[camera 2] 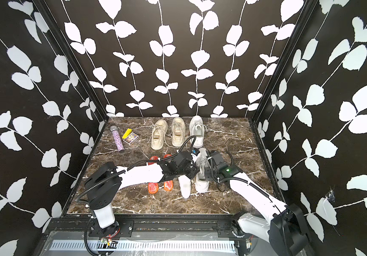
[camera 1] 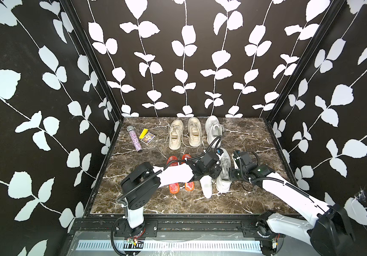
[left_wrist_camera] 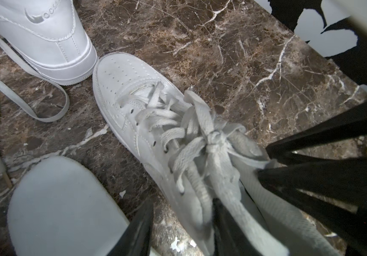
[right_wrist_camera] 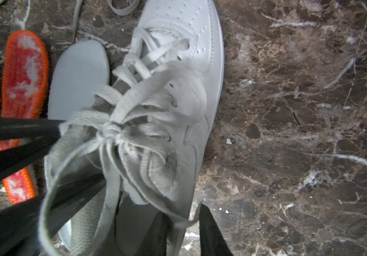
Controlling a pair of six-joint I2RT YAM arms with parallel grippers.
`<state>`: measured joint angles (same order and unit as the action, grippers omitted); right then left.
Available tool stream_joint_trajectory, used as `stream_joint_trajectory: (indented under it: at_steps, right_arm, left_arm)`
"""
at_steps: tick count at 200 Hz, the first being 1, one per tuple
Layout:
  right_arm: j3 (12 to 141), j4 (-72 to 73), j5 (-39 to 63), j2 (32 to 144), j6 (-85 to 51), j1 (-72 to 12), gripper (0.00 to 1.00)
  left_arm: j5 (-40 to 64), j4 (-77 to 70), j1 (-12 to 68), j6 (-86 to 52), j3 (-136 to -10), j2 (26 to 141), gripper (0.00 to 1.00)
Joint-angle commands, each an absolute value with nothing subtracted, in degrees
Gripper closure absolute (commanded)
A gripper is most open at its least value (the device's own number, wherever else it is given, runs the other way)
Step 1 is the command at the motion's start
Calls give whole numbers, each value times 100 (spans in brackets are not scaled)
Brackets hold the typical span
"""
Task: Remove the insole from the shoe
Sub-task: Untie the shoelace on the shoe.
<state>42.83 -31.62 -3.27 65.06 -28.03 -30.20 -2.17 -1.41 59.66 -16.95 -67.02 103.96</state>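
- 1 white laced shoe stood on the marble table.
- 1 white insole lay flat just beside it.
- left claw stood part open, straddling the collar.
- right claw pinched the opposite collar wall.

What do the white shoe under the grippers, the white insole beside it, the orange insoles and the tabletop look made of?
shoe: smooth matte leather or synthetic; stitched panels, punched toe holes.
white insole: probably foam; matte, featureless.
orange insoles: worn fabric top, whitish patches, stitched-looking orange edge.
tabletop: brown veined marble look, slight sheen; stone or print, can't tell.
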Motion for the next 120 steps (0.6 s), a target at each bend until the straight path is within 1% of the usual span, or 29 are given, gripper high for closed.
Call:
stream_joint_trajectory:
  at_steps: [1,39,102,120]
  right_arm:
    - [4417,-3112,-406,6381,-2693,-2997,76]
    - [4551,-3200,-378,6476,-2558,-2999,85]
    - [4618,-3198,-586,6244,-2529,-2997,99]
    - [4641,-3252,-671,6233,-2530,-2997,100]
  left_arm:
    - [-461,70,5968,-1688,-6883,10442,58]
    - [-525,140,5968,-1652,-6926,10469,61]
    - [-575,123,5968,-1719,-6908,10496,66]
    - [-610,144,5968,-1716,-6915,10501,69]
